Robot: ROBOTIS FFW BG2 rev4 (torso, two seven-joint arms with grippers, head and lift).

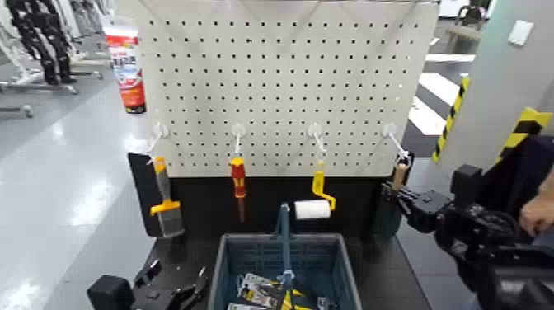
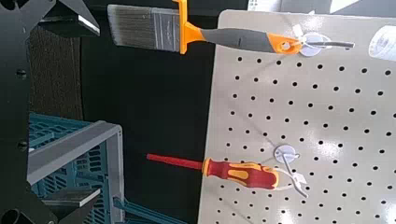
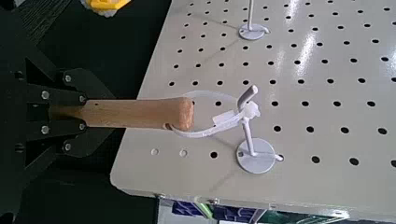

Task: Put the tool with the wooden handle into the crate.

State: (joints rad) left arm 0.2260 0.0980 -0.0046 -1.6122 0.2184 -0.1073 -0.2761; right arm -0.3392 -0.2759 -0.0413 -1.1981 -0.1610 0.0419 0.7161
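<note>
The blue-grey rectangular plastic crate point(image 1: 223, 268), with slotted sides and a tall blue handle bar, sits low in the middle; to its right and higher, the tool with the short light-brown wooden handle point(image 3: 140, 113) hangs at the right end of the pegboard point(image 1: 276, 82). Its handle is smooth and rounded at the end, with a white loop point(image 3: 201, 133) running from it to a white hook point(image 3: 247, 135). The right claw point(image 3: 79, 113) is closed on the handle, out to the right of the crate; I cannot make out the blade.

Further left, a red and white tube point(image 1: 127, 70) hangs on the board's edge. Below it is a wide paintbrush with an orange and grey handle point(image 1: 165, 198), and lower still the left claw point(image 2: 93, 110) stands wide open and holds nothing, left of the crate. Next come a red and yellow screwdriver point(image 1: 238, 177) and a white paint roller with a yellow handle point(image 1: 313, 209). The loop round the hook stands in the way, and the crate's handle bar rises across its opening. A person's hand point(image 1: 537, 216) shows at far right.

Counted: one crate, one wooden-handled tool, one tube, one brush, one screwdriver, one roller, four hooks along the row. The packets point(image 1: 268, 293) inside the crate overlap too much to count.
</note>
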